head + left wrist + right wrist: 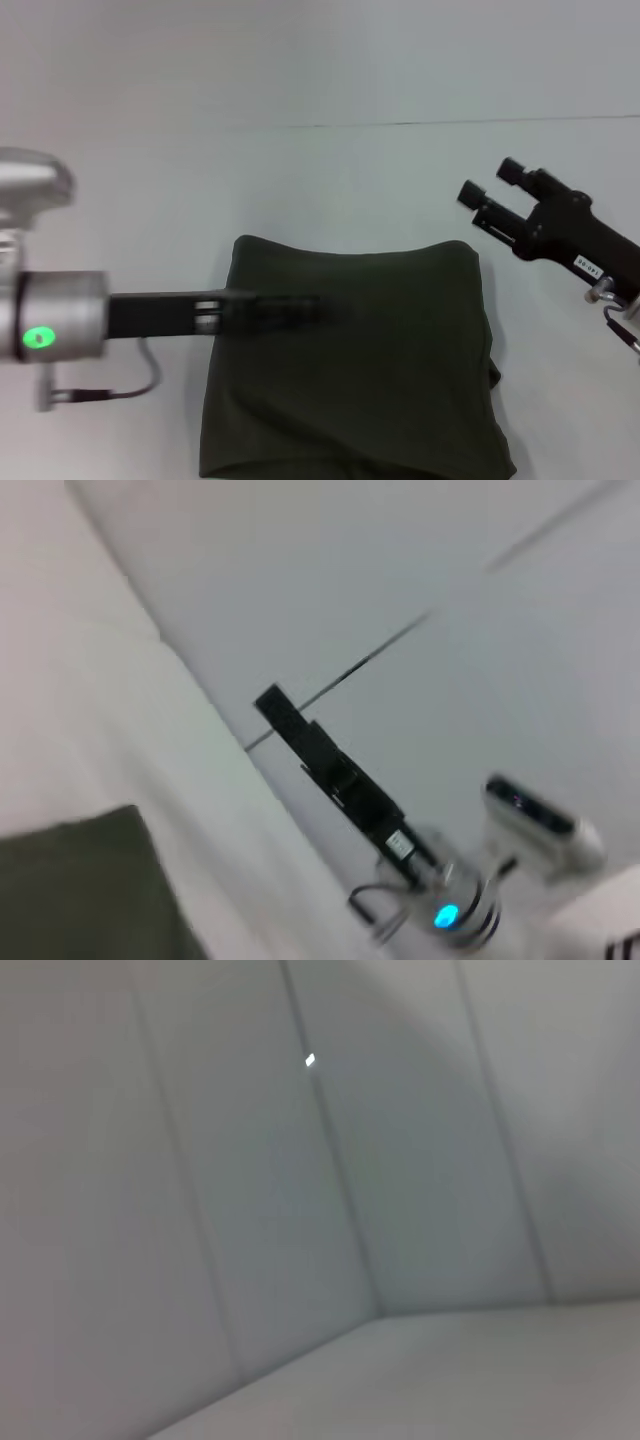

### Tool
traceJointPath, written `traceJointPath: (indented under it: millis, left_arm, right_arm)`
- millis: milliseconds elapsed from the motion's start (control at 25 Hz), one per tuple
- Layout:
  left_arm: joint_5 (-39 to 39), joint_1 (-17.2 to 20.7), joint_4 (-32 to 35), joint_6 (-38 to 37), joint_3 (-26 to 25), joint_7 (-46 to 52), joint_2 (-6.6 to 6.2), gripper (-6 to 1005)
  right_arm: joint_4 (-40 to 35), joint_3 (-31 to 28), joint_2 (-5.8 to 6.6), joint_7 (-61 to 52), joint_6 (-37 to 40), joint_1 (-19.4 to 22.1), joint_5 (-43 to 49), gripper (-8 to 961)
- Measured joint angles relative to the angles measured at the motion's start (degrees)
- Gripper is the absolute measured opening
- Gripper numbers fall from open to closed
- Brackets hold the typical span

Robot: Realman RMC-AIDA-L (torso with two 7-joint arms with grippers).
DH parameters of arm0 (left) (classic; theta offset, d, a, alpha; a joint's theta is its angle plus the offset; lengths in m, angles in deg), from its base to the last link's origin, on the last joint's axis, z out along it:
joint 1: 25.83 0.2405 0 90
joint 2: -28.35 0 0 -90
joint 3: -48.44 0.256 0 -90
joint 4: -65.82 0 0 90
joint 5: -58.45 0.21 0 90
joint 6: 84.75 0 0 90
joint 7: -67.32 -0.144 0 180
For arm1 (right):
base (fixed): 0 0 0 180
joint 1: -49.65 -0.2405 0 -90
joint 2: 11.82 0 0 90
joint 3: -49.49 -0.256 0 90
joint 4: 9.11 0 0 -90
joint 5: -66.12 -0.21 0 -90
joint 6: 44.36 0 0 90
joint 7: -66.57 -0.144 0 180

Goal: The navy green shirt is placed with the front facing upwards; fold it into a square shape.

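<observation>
- Plain white tabletop (330,170) everywhere, with a pale wall behind it and a thin dark seam where the two meet. Nothing else is lying around that I can spot.
- Left gripper (320,308) is reaching in flat and high from the robot's left, its black finger section stretched out over the upper middle of the cloth. It's dark on dark and smeared, so honestly I cannot tell if the fingers are apart or closed, but they're not pinched on fabric.
- Right gripper (487,195) is lifted clear of the cloth, hanging just off its far right corner. The two stubby black fingertips sit apart with nothing between them, so that one's empty. The left wrist view catches this same arm (330,770) from the side, off the table.
- Under and around the left claw is the navy green shirt (370,400), a dark olive cotton tee, already down to a compact, roughly square bundle at the near middle of the table. Only plain green shows, with no lettering or collar in sight, and its near edge runs out of the head view.
- Progress guess: folding looks basically done. What's left is probably just tidying, since the right-hand edge bulges a little, and then backing both arms away.
</observation>
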Motion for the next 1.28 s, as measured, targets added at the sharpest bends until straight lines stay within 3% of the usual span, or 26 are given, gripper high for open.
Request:
traceJointPath:
  millis: [200, 240, 440, 680, 1280]
  left_arm:
    - [3.83, 3.04, 6.33, -0.49, -0.53, -9.26, -0.82, 664]
    - [4.46, 3.40, 7.03, -0.12, -0.60, -11.41, -0.71, 663]
    - [6.19, 5.54, 9.85, 3.35, -0.51, -23.22, 0.71, 662]
    - [6.84, 10.19, 14.93, 4.59, -0.43, -35.65, 3.11, 660]
    - [10.73, 15.43, 16.98, 3.99, -3.67, -41.40, 3.62, 663]
  right_arm:
    - [-10.56, 13.52, -0.34, -12.87, 5.86, -1.58, 0.01, 777]
    - [-10.56, 13.52, -0.34, -12.87, 5.86, -1.58, 0.01, 777]
    - [-17.43, 25.05, -0.41, -14.89, 11.95, -0.83, 0.01, 777]
    - [-20.08, 32.59, -0.59, -14.66, 12.68, 2.38, -0.01, 776]
    - [-21.92, 33.79, -0.41, -9.61, 12.44, 12.91, -0.03, 776]
